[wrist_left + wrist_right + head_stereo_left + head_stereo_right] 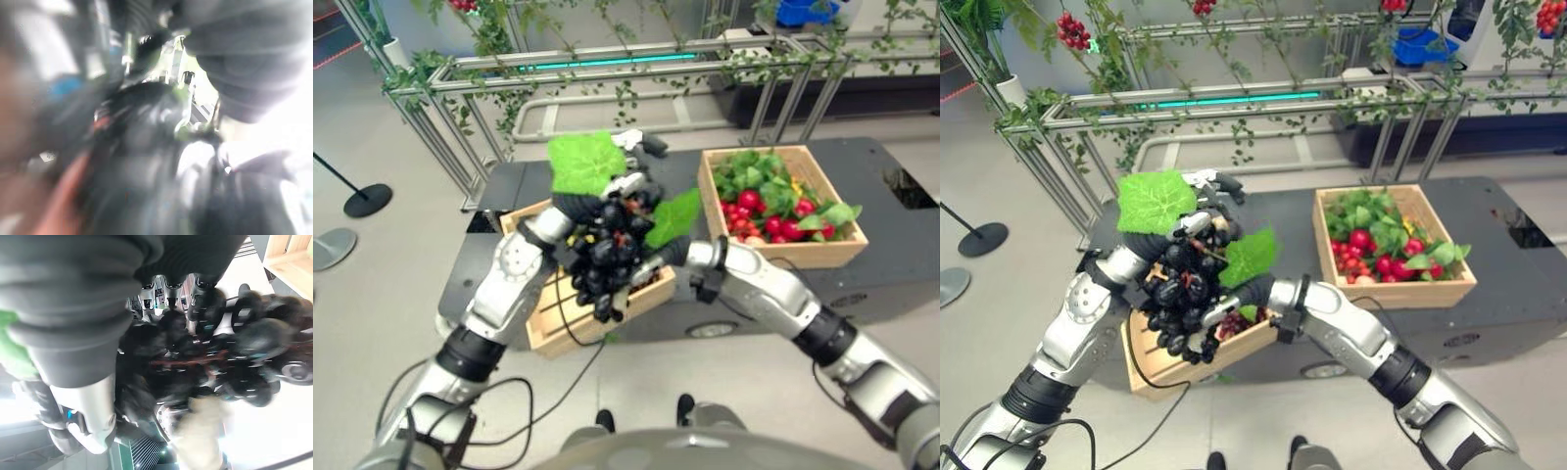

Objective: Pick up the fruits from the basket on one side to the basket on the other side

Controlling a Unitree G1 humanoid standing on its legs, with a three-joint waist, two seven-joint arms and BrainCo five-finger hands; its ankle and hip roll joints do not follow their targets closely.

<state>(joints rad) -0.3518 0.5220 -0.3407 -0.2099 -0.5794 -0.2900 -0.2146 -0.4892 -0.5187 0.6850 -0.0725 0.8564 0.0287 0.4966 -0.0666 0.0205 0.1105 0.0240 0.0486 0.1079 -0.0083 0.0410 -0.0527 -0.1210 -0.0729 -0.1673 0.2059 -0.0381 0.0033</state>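
Note:
A bunch of dark grapes with two green leaves hangs above the left wooden basket. My left hand grips the top of the bunch from behind, its fingers curled by the stem. My right hand comes in from the right under the lower leaf. In the right wrist view its fingers and thumb are spread open beside the grapes. The right basket holds red fruits and leaves.
Both baskets stand on a dark low platform. Behind it runs a metal frame hung with vines. A black stanchion base stands on the floor at the far left.

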